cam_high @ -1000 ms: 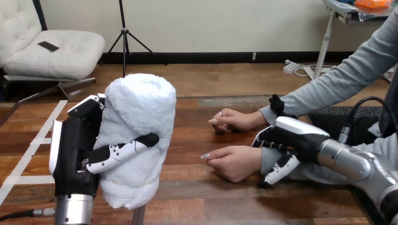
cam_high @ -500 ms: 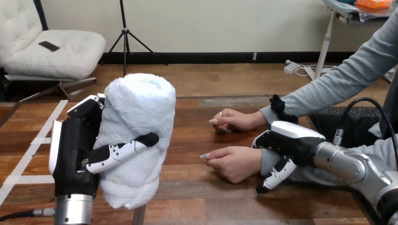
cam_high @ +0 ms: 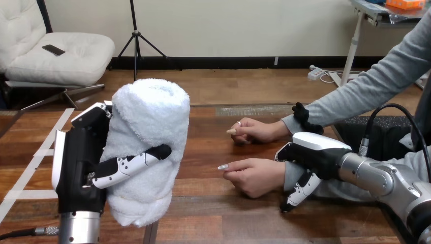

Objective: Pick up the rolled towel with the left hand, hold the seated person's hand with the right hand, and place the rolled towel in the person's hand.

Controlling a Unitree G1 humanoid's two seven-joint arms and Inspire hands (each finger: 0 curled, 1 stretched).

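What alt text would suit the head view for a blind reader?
The robot's left hand holds a white rolled towel upright above a wooden table. Its right hand is at the wrist of the seated person's nearer hand, which rests on the table; a grip cannot be confirmed.

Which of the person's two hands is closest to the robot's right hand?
The hand lower in the view: its wrist lies right beside the robot's right hand. The other hand rests farther back, apart from it.
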